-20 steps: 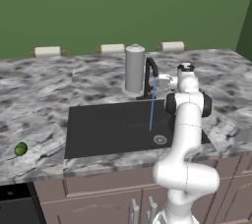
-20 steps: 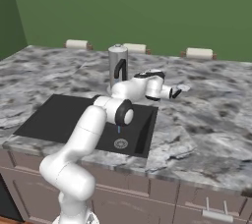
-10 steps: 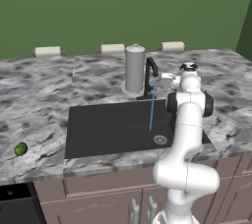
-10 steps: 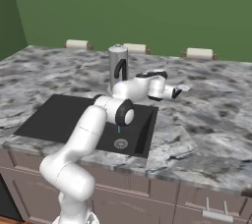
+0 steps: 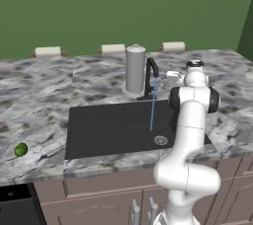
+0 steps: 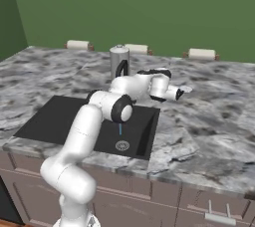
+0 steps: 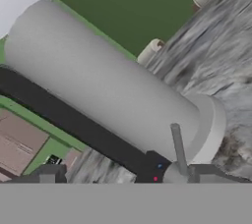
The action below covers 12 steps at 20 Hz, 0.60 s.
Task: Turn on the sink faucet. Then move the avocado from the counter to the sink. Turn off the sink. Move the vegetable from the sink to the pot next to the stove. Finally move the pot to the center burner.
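While water runs in a thin blue stream from the faucet (image 5: 150, 73) into the sink (image 5: 99, 130), the gripper (image 6: 182, 91) hangs over the counter (image 5: 44, 95) at about 3 o'clock from the tap, empty, its fingers spread wide. Just beside the faucet, at its 9 o'clock, stands a grey canister (image 5: 135, 68). The avocado (image 5: 21, 149) sits well apart at the counter's near edge, at 8 o'clock from the basin, touching nothing else.
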Tool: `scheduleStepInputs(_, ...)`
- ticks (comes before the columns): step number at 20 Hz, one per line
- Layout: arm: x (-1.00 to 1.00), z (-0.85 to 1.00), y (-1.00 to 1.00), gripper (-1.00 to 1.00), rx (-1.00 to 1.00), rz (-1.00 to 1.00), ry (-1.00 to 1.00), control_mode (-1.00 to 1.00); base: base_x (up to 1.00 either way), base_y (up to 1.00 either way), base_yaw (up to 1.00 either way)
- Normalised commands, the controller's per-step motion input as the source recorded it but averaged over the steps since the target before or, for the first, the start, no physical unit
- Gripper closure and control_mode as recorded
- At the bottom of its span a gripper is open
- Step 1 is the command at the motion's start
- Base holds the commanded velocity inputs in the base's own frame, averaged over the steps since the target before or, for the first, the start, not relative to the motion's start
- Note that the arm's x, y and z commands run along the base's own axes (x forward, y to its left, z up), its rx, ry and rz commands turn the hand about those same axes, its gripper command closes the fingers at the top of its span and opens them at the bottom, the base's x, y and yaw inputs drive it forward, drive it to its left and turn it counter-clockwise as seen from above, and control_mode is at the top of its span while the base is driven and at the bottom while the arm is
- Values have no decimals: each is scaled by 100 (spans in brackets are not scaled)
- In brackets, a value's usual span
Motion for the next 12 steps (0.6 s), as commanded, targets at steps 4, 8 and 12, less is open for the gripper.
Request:
scheduleStepInputs(4,-57,20,0,-100,-5,-18,0,-100,0,0,0)
scheduleStepInputs(8,-56,29,0,-100,-5,-17,0,-100,0,0,0)
scheduleStepInputs(12,-60,45,0,-100,-6,-16,0,-100,0,0,0)
